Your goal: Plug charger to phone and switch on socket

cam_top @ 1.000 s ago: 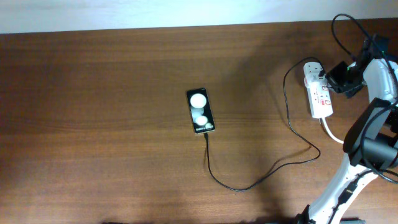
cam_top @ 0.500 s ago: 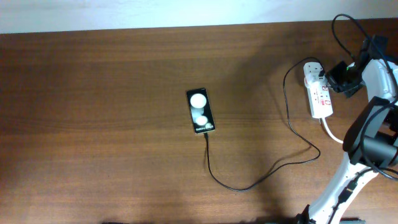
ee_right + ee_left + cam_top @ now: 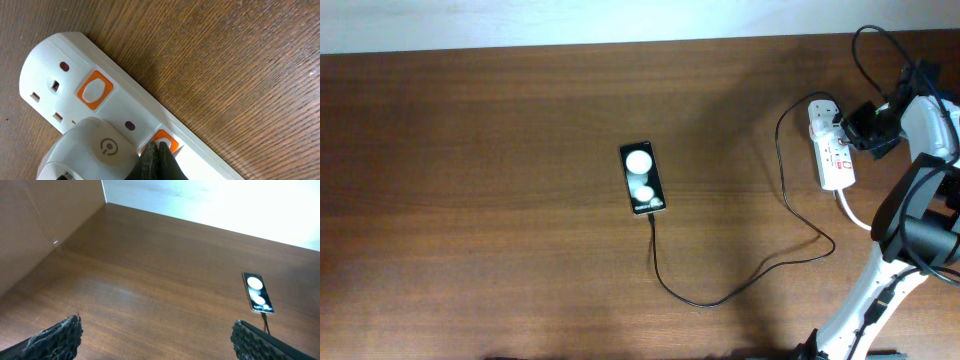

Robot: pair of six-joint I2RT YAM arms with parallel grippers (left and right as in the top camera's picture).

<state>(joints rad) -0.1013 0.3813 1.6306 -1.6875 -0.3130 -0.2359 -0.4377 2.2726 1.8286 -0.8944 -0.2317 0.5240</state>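
Note:
The black phone (image 3: 642, 178) lies mid-table with two white round spots; it also shows in the left wrist view (image 3: 257, 292). The thin black charger cable (image 3: 720, 297) runs from the phone's near end to the white plug adapter (image 3: 823, 112), which sits in the white power strip (image 3: 835, 160). In the right wrist view the adapter (image 3: 92, 150) is plugged in beside an orange switch (image 3: 167, 141). My right gripper (image 3: 156, 154) is shut, its tips pressing on that switch. My left gripper (image 3: 155, 337) is open and empty above bare table.
A second orange switch (image 3: 94, 90) sits by an empty outlet at the strip's end. The strip's thick white cord (image 3: 855, 215) runs toward the right arm's base. The table's far edge meets a white wall.
The right gripper has shifted slightly at the power strip. Phone, cable and strip have not moved.

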